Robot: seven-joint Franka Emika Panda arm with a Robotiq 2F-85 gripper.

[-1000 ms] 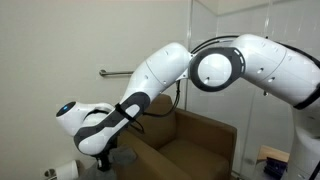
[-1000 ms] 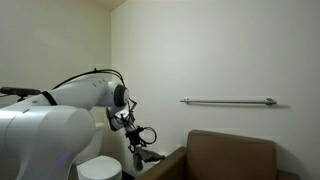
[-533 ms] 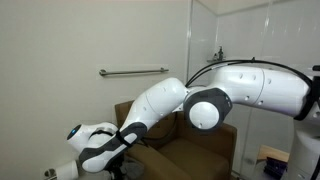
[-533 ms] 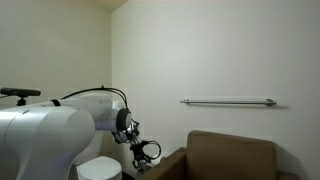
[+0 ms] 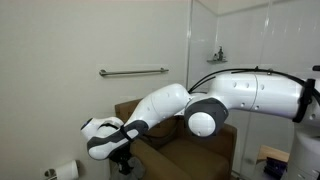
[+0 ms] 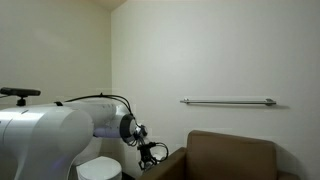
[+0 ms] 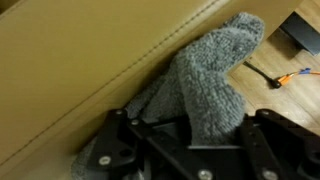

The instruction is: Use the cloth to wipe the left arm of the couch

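In the wrist view a grey knitted cloth (image 7: 205, 75) hangs between my gripper's (image 7: 190, 128) black fingers, which are shut on it. The cloth lies against the tan couch arm (image 7: 80, 60), along its stitched seam. In both exterior views my gripper (image 5: 122, 160) (image 6: 152, 153) is low at the brown couch's (image 5: 190, 140) (image 6: 232, 155) arm, at the side nearest the toilet paper. The cloth itself is small and blurry in exterior view 1.
A metal grab bar (image 5: 133, 71) (image 6: 228, 101) is on the wall above the couch. A toilet paper roll (image 5: 66, 171) is at the lower left. A white round object (image 6: 98, 168) stands beside the couch. Wooden floor with an orange-tipped cable (image 7: 287, 76) shows in the wrist view.
My arm has lowered and the gripper has slid along the couch arm toward the couch, cloth still held.
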